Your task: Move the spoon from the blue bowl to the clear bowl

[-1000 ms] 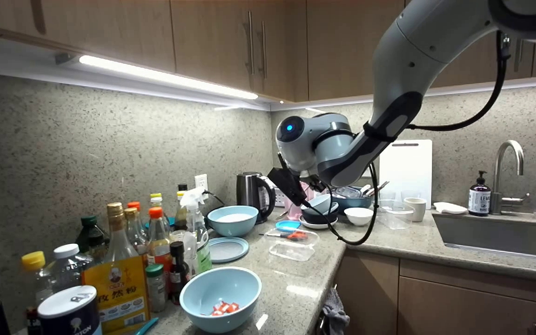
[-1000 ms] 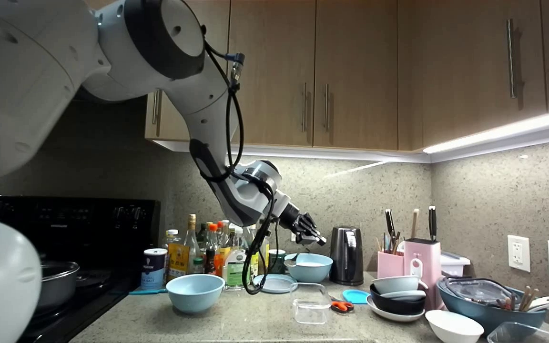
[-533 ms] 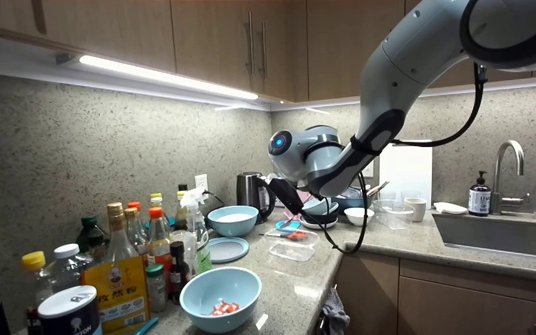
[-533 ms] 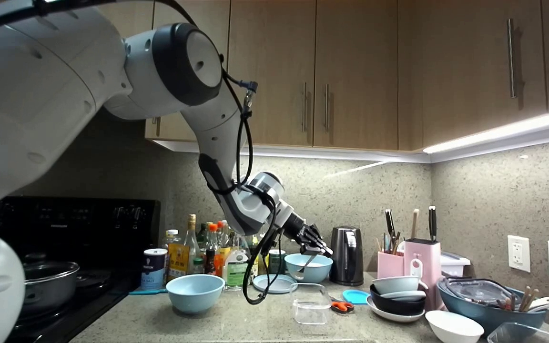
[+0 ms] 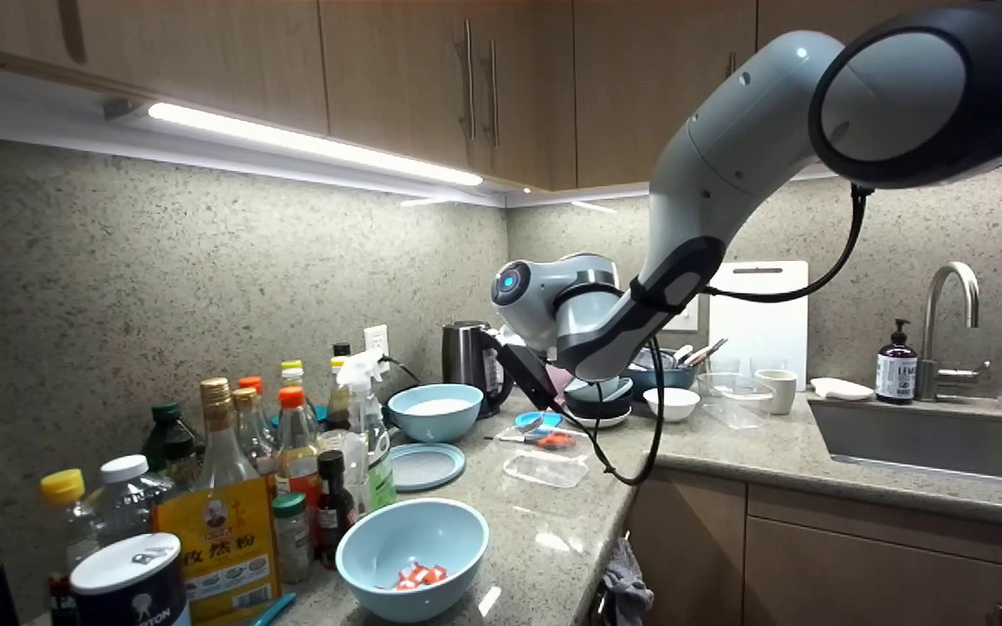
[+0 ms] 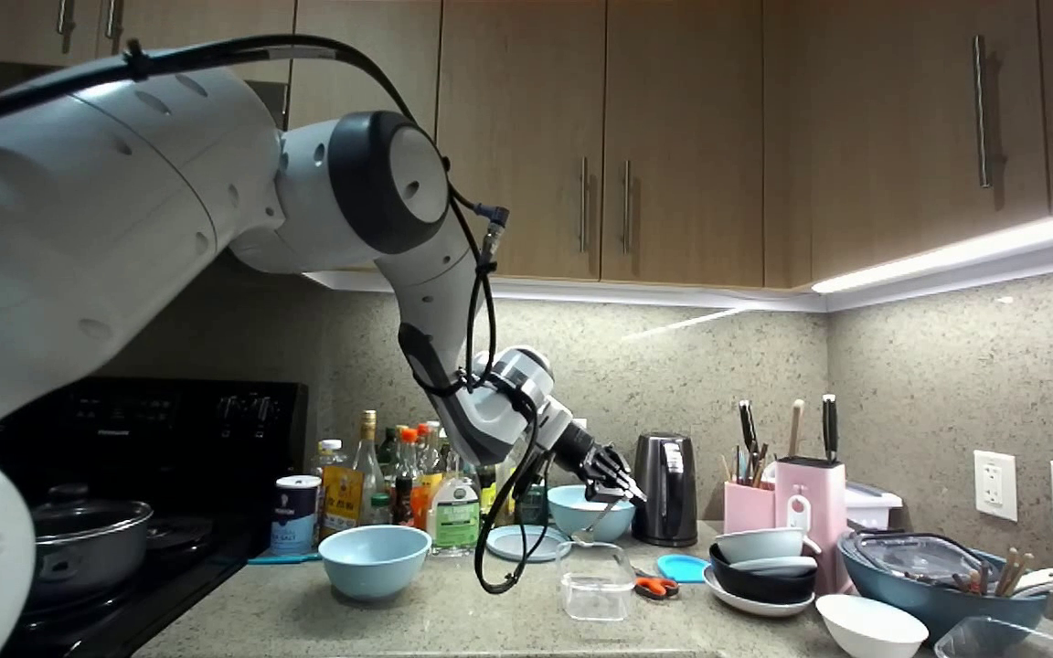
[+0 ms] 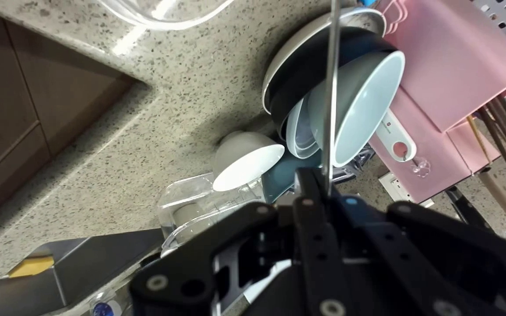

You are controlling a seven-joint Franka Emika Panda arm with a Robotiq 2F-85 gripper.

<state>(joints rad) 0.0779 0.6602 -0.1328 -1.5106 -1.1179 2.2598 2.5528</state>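
In an exterior view, at the left, a pale front bowl (image 6: 376,567) is standing on the bench (image 6: 453,621), with orange-and-white pieces (image 5: 421,576) lying inside. Further right, the blue bowl (image 5: 437,428) is standing just beside a round plate (image 5: 427,468). Nearer, the boxy clear bowl (image 6: 597,603) is resting. Above the bench, I am holding the spoon (image 7: 332,87), slanting downward, my gripper (image 7: 325,186) pinching its handle; I cannot tell whether it is hanging over the clear bowl. Just to the right, orange-handled scissors (image 6: 656,588) are lying.
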